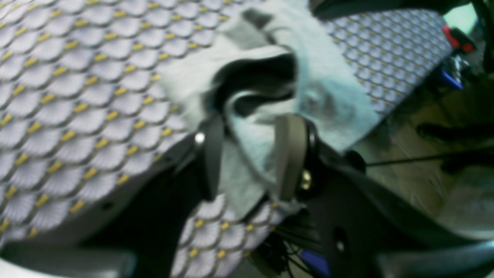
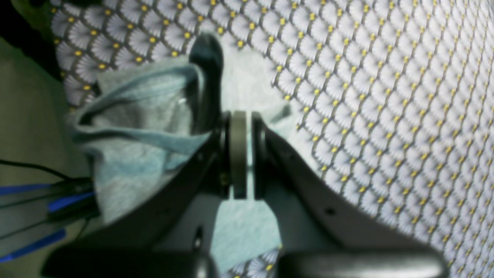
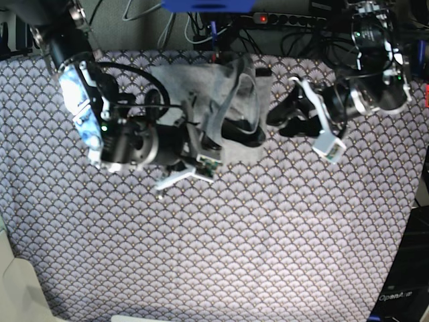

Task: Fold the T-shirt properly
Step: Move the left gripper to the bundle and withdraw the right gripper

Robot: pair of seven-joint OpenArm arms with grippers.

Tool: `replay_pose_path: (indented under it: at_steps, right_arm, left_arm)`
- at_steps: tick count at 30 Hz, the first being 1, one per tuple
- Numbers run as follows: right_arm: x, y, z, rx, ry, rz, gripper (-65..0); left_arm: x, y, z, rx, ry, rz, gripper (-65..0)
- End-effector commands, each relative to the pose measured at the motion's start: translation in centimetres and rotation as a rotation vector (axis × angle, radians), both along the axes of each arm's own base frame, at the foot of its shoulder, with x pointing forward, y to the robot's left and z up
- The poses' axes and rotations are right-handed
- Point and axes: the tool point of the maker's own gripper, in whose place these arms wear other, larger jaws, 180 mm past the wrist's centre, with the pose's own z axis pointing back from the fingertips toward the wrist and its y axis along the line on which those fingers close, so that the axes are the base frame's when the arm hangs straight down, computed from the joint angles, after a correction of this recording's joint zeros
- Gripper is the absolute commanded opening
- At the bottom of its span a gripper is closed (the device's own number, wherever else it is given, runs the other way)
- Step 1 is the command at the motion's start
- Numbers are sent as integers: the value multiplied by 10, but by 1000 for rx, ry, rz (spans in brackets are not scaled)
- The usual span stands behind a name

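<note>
The light grey T-shirt (image 3: 181,80) lies bunched at the far middle of the patterned tablecloth (image 3: 234,235), with a raised loop of fabric on its right side. My right gripper (image 3: 204,137) is at the shirt's near edge. In the right wrist view the right gripper (image 2: 225,96) is shut and empty, above the shirt. My left gripper (image 3: 271,119) is at the shirt's right edge. In the left wrist view the left gripper (image 1: 251,123) has its fingers apart, with a strip of the T-shirt (image 1: 328,88) between them.
A power strip with cables (image 3: 288,19) runs behind the table's far edge. The table edge and the floor (image 1: 424,154) are close beside the shirt in the left wrist view. A white object (image 3: 20,282) sits at the near left corner.
</note>
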Motion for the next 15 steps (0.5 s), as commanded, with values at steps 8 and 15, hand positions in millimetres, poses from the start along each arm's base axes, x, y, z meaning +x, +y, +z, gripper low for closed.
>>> replay_pose_path:
  at_steps: [8, 15]
  right_arm:
    - [34, -72, 14, 9, -48, -235, -647]
    - [20, -127, -9, -12, 24, -409, -647]
  left_arm:
    - [-9, -46, 0, 4, -21, -156, -425]
    - [13, -56, -6, 72, -70, -78, -425]
